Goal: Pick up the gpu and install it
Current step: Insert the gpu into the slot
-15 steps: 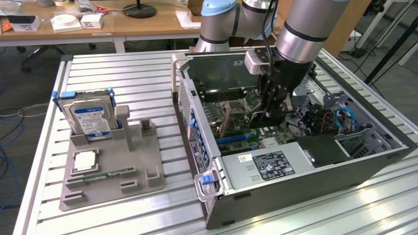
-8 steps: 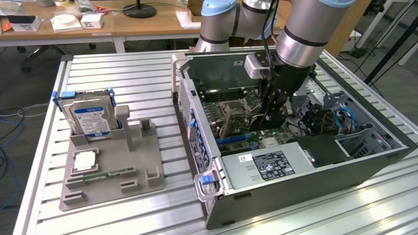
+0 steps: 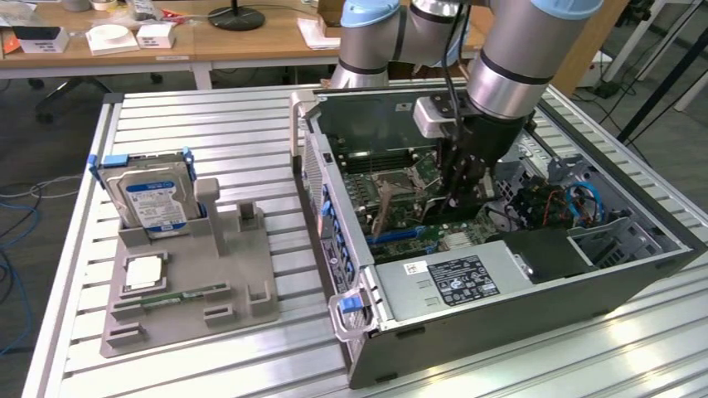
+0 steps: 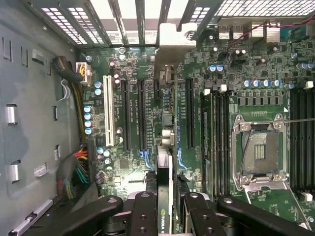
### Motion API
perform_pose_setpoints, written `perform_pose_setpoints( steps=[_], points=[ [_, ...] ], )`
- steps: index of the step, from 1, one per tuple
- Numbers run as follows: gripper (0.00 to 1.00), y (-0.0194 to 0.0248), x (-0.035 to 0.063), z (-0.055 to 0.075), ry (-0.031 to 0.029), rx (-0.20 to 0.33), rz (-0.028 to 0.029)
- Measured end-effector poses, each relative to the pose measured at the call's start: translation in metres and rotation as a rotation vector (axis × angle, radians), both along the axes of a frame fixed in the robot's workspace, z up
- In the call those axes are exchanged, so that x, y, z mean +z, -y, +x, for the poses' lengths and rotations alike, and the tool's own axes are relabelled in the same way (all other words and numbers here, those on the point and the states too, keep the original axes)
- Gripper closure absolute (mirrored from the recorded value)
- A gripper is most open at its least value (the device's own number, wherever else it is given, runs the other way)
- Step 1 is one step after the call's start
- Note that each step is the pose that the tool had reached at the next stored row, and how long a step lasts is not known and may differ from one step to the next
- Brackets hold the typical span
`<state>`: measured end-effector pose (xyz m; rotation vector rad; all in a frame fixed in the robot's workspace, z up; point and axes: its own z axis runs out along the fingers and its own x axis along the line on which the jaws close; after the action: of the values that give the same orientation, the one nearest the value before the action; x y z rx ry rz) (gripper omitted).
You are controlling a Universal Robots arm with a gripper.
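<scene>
wrist view: tool (image 4: 166, 206) holds gpu (image 4: 164, 162) edge-on inside computer case (image 4: 29, 123).

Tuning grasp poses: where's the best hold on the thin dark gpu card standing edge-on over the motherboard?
Grip the thin dark gpu card by its upper edge, across its two flat faces, coming straight down from above, as the pincer does now. Its connector edge faces the green motherboard slots, so that edge must stay free.

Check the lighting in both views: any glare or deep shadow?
Exterior view: bright glare streaks on the slatted table; the computer case interior is dim under the arm. Wrist view: backlight blows out the rear vents; the motherboard is evenly lit, the gpu clear.
</scene>
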<state>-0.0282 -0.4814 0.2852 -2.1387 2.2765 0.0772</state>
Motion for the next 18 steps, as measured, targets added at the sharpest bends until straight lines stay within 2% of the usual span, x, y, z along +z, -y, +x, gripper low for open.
perform_pose_setpoints(
  steps=[12,18],
  points=[
    [0.74,0.0002,-0.0047,-0.0067,-0.0001,0.000,-0.0004],
    [0.74,-0.0025,-0.0050,-0.0077,0.0000,0.000,-0.0002]
  ],
)
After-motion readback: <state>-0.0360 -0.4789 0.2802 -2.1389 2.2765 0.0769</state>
